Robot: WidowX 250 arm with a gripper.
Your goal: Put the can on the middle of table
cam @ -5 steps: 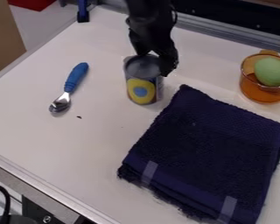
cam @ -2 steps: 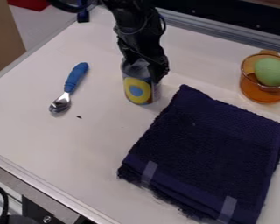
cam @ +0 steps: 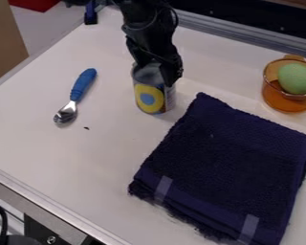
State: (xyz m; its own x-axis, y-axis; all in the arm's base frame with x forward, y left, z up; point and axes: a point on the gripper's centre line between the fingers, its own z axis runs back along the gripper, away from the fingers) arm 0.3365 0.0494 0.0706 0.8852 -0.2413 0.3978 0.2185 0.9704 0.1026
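Hand (cam: 155, 75) is down over the can (cam: 149, 98) from above, parted only about the can's width, w/ one side at each flank of the top; looks like a grip, tho exact pressure can't be told. High hold prob. keeps the label area free & the can near upright for a clean set-down. Can is toward the back of the tabletop (cam: 85, 158), just off the towel's (cam: 225, 167) upper-left edge; can't tell if its base touches. Middle prob. means a bit fwd, so the towel matters: base could snag or land half on cloth & tip. Spoon (cam: 76, 95) lies well apart to the image left, handle toward back, so there's room b/w it & the towel. Orange cup (cam: 288, 91) w/ green item (cam: 297, 78) in it stands over by the far right, out of the way. Surface is pale, smooth, w/ a small dark speck (cam: 86, 128); metal rail (cam: 245, 37) along back, brown panel (cam: 5, 43) upper left, black cable (cam: 6, 217) lower left.
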